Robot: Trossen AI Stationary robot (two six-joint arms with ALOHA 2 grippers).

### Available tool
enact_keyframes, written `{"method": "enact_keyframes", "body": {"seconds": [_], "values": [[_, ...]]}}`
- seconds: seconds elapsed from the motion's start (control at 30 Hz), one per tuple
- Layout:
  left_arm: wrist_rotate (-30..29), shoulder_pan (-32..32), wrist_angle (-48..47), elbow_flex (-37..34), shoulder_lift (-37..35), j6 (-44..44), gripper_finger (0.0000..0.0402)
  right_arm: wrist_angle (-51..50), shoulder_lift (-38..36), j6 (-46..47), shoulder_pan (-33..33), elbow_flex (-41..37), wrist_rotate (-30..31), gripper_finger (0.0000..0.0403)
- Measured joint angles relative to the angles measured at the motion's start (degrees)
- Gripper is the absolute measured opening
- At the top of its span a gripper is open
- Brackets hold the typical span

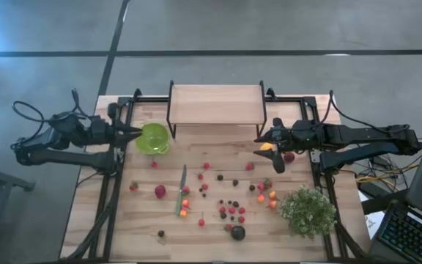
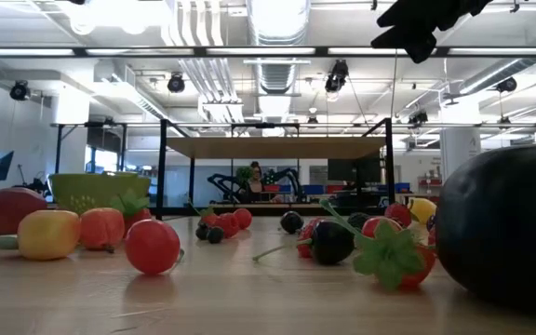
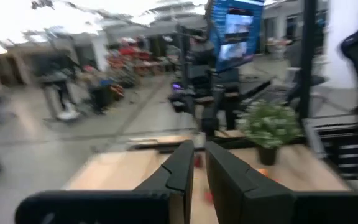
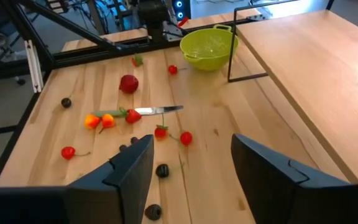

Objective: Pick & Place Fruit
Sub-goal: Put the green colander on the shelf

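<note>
Fruit lies scattered over the wooden table [image 1: 123, 227]: many small red berries [image 1: 206, 166], dark ones [image 1: 234, 204], orange pieces [image 1: 272, 195] and a bigger dark round one [image 1: 238, 232] near the front, which looms large in the low view [image 2: 510, 233]. My left gripper [image 1: 138, 133] hovers at the table's left beside a green bowl [image 1: 153, 138]. Its fingers [image 3: 182, 163] are close together with nothing between them. My right gripper [image 1: 264, 143] hangs above the table's right half, over an orange piece. It is open [image 4: 191, 146] and empty, and it also shows in the low view [image 2: 426, 23].
A raised wooden shelf [image 1: 216, 104] on a black frame stands at the table's back. A green-handled knife [image 1: 182, 189] lies among the fruit, left of centre. A bushy pale-green plant [image 1: 308, 210] stands at the front right. The green bowl [image 4: 209, 46] sits on the table's far left.
</note>
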Motion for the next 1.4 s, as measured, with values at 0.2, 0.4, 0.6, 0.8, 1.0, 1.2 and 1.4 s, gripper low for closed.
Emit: {"method": "enact_keyframes", "body": {"seconds": [0.2, 0.4, 0.6, 0.8, 1.0, 1.2, 1.4], "values": [[4.75, -0.04, -1.16, -0.11, 5.62, -4.83, 0.005, -0.02, 0.0, -0.09, 0.0, 0.0, 0.01, 0.0195], [4.73, -0.04, -4.16, -0.13, 10.54, -2.27, 0.0049, -2.42, -0.04, -0.47, 0.0, 0.0, 0.0, 0.0183], [3.85, -0.02, -8.35, -0.13, 13.84, -1.59, 0.0059, -3.04, -0.02, -1.36, 0.0, 0.0, 0.01, 0.0169], [-3.12, 0.0, -14.41, -0.13, 16.28, -1.34, 0.0087, -3.07, -0.04, -1.31, 0.0, 0.0, 0.01, 0.0155], [-13.25, 0.0, -21.89, -0.16, 18.11, -3.58, 0.0149, -3.14, -0.06, -1.25, 0.0, 0.0, 0.01, 0.0139], [-13.94, 0.0, -29.55, -0.15, 19.41, -6.17, 0.0196, -3.28, -0.07, -1.16, 0.0, 0.0, 0.01, 0.0123], [-14.2, 0.0, -34.66, -0.15, 20.7, -9.45, 0.02, -3.28, -0.07, -1.14, 0.0, 0.0, 0.01, 0.0109]]}}
